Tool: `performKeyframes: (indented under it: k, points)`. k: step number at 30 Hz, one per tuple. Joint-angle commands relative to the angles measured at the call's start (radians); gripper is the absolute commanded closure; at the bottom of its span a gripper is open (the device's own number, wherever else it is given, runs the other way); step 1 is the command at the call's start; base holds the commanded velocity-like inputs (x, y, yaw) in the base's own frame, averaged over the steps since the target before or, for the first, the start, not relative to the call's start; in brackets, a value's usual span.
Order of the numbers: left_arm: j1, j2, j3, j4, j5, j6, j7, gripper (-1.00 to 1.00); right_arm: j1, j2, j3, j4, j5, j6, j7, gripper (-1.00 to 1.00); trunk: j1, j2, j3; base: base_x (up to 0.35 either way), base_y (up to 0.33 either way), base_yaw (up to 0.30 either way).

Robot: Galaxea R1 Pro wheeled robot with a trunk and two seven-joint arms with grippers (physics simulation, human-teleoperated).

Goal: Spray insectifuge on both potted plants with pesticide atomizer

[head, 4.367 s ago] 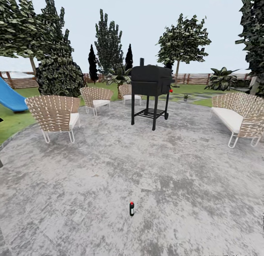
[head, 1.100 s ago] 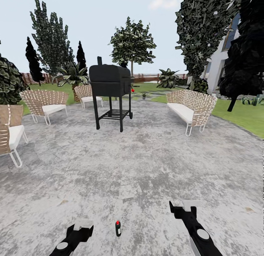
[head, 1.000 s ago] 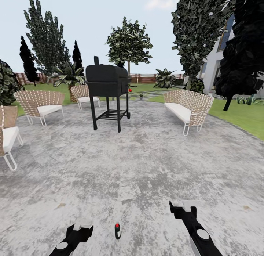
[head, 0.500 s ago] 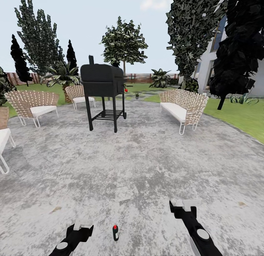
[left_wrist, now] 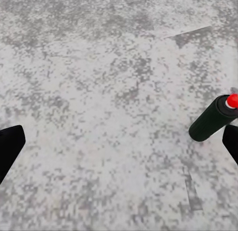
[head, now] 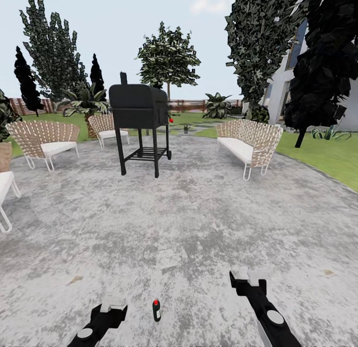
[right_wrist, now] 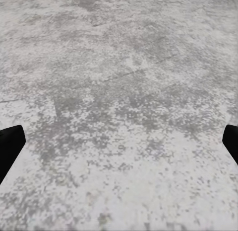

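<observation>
Grey mottled patio [head: 199,222] stretches ahead, and the atomizer [head: 156,310] stands upright on it between the left gripper [head: 113,307] and the right gripper [head: 247,277], nearer the left; both have their fingers spread with nothing held. Small, slim and rigid, it looks light and easy to tip. A grip across the dark body below the red cap seems safest.

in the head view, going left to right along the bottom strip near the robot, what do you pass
left claw → pesticide atomizer, standing on the patio → right claw
</observation>
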Motion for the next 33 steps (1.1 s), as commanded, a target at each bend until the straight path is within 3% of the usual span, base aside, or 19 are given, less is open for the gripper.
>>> performKeyframes:
  k: [1,10,33]
  points:
    - [-0.001,0.000,0.000,0.001,-0.005,-0.003,-0.002,-1.00,0.000,0.000,0.000,0.000,0.000,-0.003,0.000,-1.00,0.004,-0.008,-0.004,0.000,0.000,0.000]
    - [-0.002,0.004,-0.001,0.001,-0.005,-0.002,-0.003,-1.00,0.000,-0.001,-0.003,0.002,0.001,-0.002,0.000,-1.00,0.038,-0.071,-0.039,0.000,0.000,0.000]
    - [-0.002,0.008,0.003,0.001,-0.006,-0.002,-0.003,-1.00,0.000,0.000,-0.007,0.011,0.000,-0.001,-0.003,-1.00,0.049,-0.076,-0.165,0.000,0.000,0.000]
